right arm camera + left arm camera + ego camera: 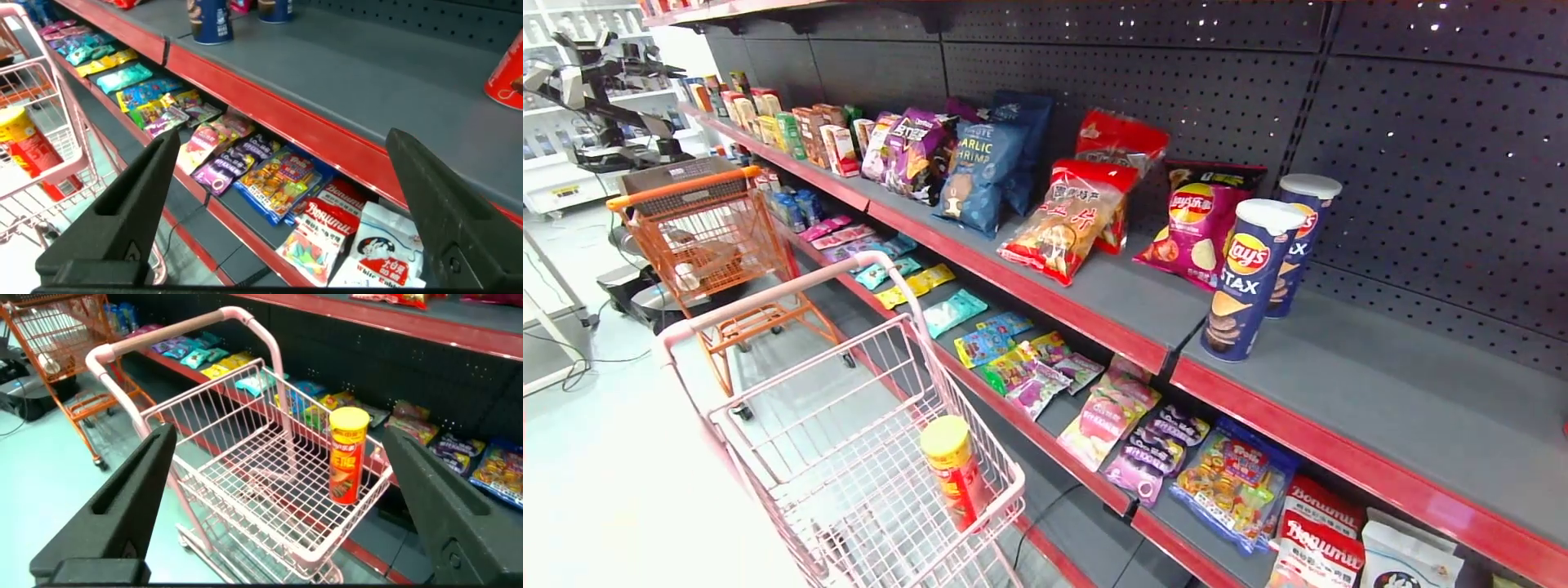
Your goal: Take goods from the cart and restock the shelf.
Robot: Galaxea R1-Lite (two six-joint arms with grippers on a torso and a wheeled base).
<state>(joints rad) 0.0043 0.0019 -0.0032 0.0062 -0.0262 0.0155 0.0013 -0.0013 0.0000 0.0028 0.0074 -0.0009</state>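
1. Currently, the left gripper (279, 437) hangs above the pink cart (163, 333), its two dark fingers spread wide apart with nothing between them.
2. A red can with a yellow lid (347, 455) stands upright inside the cart's basket, against the wire wall on the shelf side.
3. Likewise, the right gripper (283, 139) is spread apart and holds nothing, out in front of the grey shelf (343, 73) with its red front edge.
4. Two blue chip cans (1250, 278) stand upright on that shelf, one just behind the other, beside a row of snack bags (1066, 220).
5. Candy packets (1111, 416) lie flat on the lower shelf.
6. An orange cart (707, 220) stands farther along the aisle.
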